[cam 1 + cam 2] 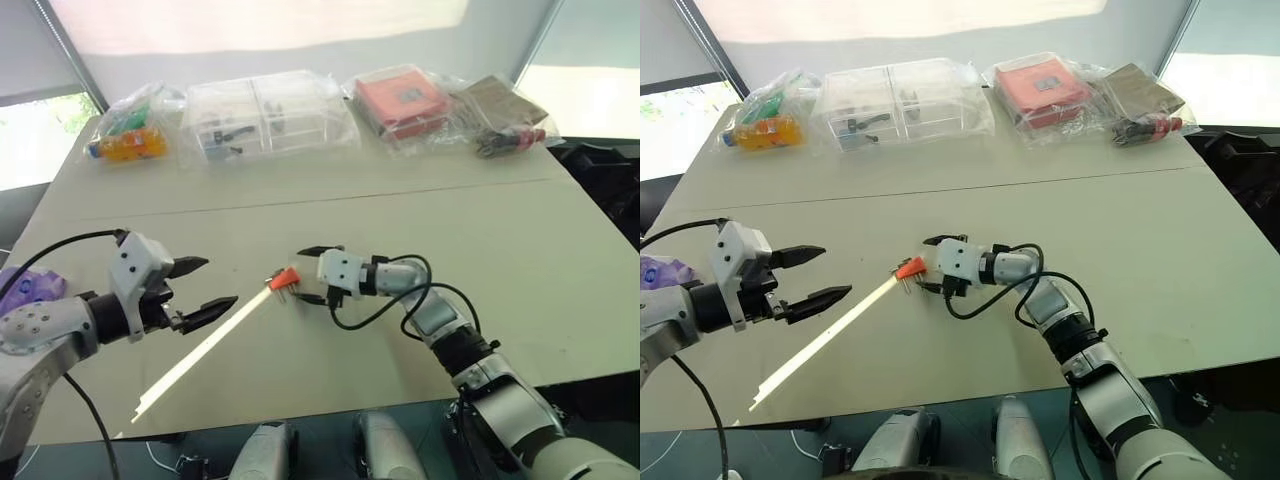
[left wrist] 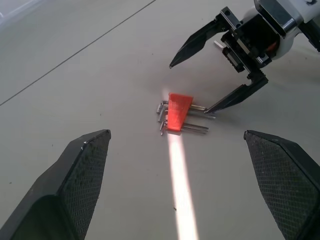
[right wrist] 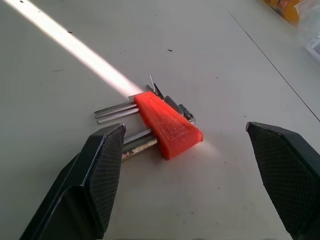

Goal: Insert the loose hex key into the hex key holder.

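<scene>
Right wrist view shows the hex key holder [image 3: 169, 129] lying flat on the table [image 1: 520, 250], just in front of my right gripper [image 3: 192, 172]. Its jaws are wide open and hold nothing. My left gripper [image 1: 206, 285] hangs off to the left, wide open and holding nothing too. I cannot tell the loose hex key from the other keys. I can read no writing on the holder.
</scene>
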Controlling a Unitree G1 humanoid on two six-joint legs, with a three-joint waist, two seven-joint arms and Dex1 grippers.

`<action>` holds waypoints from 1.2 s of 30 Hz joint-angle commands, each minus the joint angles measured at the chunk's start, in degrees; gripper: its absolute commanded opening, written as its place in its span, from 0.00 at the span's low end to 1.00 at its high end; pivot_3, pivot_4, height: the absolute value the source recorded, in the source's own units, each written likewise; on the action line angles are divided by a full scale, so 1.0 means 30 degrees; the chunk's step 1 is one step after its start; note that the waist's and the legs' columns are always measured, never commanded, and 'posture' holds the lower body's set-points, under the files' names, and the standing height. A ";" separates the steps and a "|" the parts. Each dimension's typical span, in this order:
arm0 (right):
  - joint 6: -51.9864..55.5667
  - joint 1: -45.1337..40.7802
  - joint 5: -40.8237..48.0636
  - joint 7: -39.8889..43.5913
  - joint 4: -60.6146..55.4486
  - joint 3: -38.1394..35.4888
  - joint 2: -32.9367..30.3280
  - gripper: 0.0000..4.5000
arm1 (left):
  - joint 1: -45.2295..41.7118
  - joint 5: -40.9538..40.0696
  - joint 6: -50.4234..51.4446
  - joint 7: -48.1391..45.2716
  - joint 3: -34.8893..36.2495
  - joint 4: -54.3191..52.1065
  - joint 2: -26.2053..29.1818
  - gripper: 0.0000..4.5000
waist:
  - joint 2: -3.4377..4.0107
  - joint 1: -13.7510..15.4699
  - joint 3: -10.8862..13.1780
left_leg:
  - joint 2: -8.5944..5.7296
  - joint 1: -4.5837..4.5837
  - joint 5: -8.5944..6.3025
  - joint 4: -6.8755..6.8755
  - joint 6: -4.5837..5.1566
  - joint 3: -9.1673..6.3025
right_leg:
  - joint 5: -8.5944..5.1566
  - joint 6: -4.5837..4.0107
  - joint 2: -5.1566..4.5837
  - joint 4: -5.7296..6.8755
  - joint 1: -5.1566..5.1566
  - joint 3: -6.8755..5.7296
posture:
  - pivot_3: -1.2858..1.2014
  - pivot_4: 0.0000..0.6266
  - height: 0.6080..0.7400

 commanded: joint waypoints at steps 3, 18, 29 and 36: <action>-0.0633 -0.0602 0.0033 0.0096 0.0045 -0.0226 0.0036 0.89 | 0.0411 -0.0047 -0.0284 0.0222 0.0996 -0.0855 -0.0179 0.99 | 0.0000 -0.0017 0.0000 | 0.0001 0.0003 0.0000 -0.0002 -0.0001 -0.0002 | 0.0000 0.0000 0.0003 0.0001 0.0000 0.0000 | 0.52 0.24 1.00; -0.0482 -0.0937 0.0042 -0.0300 0.0636 -0.0879 -0.0174 0.89 | 0.0171 0.0147 -0.0402 0.0182 0.0501 -0.0782 -0.0335 0.99 | 0.0001 -0.0007 0.0000 | 0.0001 0.0005 0.0000 -0.0002 0.0001 -0.0005 | 0.0000 -0.0001 0.0004 0.0000 0.0006 -0.0001 | 0.52 0.24 1.00; -0.2446 -0.0725 -0.1648 -0.0927 0.1915 0.0113 -0.0104 0.89 | 0.0000 0.0406 -0.0416 0.0337 0.0270 -0.0851 -0.0462 0.99 | -0.0002 -0.0042 -0.0002 | 0.0002 0.0010 0.0001 -0.0002 -0.0001 -0.0004 | 0.0000 -0.0001 0.0006 0.0003 0.0005 -0.0001 | 0.52 0.24 1.00; -0.1794 -0.0641 -0.1182 -0.0583 0.1587 0.0289 0.0999 0.89 | 0.0206 0.0492 -0.0411 0.0532 0.0417 -0.1041 -0.0578 0.99 | -0.0001 -0.0116 -0.0003 | 0.0011 0.0021 0.0000 -0.0013 -0.0001 -0.0005 | 0.0000 -0.0001 0.0011 0.0005 0.0008 0.0000 | 0.52 0.24 1.00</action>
